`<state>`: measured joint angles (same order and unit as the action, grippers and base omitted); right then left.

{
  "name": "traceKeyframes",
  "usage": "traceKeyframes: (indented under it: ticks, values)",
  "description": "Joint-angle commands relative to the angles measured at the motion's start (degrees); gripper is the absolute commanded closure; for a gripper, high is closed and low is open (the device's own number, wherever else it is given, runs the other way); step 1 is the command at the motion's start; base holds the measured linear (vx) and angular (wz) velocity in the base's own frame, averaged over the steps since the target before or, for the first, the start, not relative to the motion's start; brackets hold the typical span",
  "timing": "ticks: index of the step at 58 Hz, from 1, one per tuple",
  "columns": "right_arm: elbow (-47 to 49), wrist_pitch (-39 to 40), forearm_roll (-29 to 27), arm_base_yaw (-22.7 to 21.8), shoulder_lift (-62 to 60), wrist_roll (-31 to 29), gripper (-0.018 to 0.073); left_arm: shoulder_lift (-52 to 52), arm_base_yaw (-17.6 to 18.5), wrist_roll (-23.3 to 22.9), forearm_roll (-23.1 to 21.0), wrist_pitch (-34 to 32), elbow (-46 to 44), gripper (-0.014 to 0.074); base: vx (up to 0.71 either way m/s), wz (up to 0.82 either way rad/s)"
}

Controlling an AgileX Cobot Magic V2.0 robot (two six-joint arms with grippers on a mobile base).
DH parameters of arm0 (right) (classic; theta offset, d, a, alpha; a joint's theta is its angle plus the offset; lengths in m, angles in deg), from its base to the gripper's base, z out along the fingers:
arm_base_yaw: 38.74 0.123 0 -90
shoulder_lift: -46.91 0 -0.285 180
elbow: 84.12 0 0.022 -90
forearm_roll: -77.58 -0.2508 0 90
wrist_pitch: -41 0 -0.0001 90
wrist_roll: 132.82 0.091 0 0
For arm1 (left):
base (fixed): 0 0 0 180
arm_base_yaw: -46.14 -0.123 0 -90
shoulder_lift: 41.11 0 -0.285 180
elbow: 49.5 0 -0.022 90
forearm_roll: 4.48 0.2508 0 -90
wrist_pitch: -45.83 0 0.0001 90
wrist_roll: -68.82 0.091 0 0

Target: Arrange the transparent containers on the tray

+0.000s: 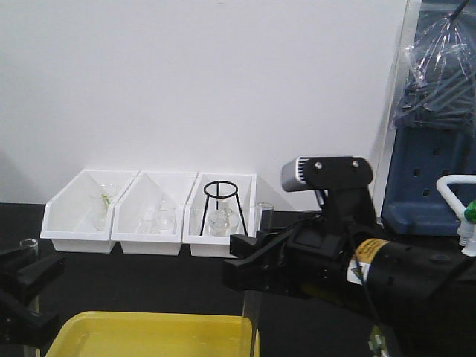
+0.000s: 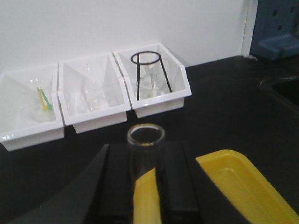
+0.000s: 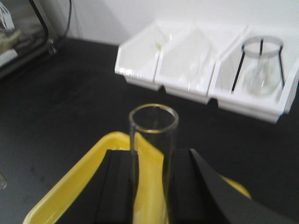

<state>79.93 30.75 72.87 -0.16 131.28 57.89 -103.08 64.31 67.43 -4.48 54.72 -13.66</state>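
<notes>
At the far left of the front view, the left gripper (image 1: pixel 18 297) stands clamped on an upright test tube (image 1: pixel 28 244), whose open rim (image 2: pixel 145 134) rises between the black fingers (image 2: pixel 117 182) in the left wrist view. Just beside it, the yellow tray (image 1: pixel 149 333) lies on the black table (image 1: pixel 149 279). Behind, three white bins (image 1: pixel 149 216) sit side by side against the wall, the rightmost holding a black wire stand (image 1: pixel 221 201) over glassware. To the right, the right gripper (image 1: pixel 249 271) grips a second test tube (image 3: pixel 152 154), held upright over the tray's edge (image 3: pixel 70 186).
</notes>
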Motion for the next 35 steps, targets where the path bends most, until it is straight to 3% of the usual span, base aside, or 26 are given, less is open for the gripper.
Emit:
traceKeyframes:
  ticks: [1, 17, 22, 31, 35]
  values:
    - [5.5, -1.0, -2.6, -0.2, 1.6, 0.0, 0.0568, -2.7, 0.1, -2.4, -0.6, 0.8, -5.1, 0.0603, 0.0, 0.0]
    - [20.4, -16.6, -4.1, -0.2, 14.0, 0.0, 0.0568, -15.7, -0.1, -3.6, -0.5, 17.7, -17.5, 0.0603, 0.0, 0.0]
    - [22.3, -18.9, -5.9, -0.2, 17.2, 0.0, 0.0568, -19.5, -0.6, -4.0, -0.5, 20.0, -19.0, 0.0603, 0.0, 0.0]
    - [22.6, -19.2, -9.5, -0.3, 21.8, 1.0, 0.0568, -24.0, -3.8, -10.7, 0.0, 21.3, -18.9, 0.0603, 0.0, 0.0]
    - [22.6, -19.2, -9.5, -0.3, 23.6, 1.3, 0.0568, -25.4, -5.1, -10.7, 0.0, 21.4, -18.9, 0.0602, 0.0, 0.0]
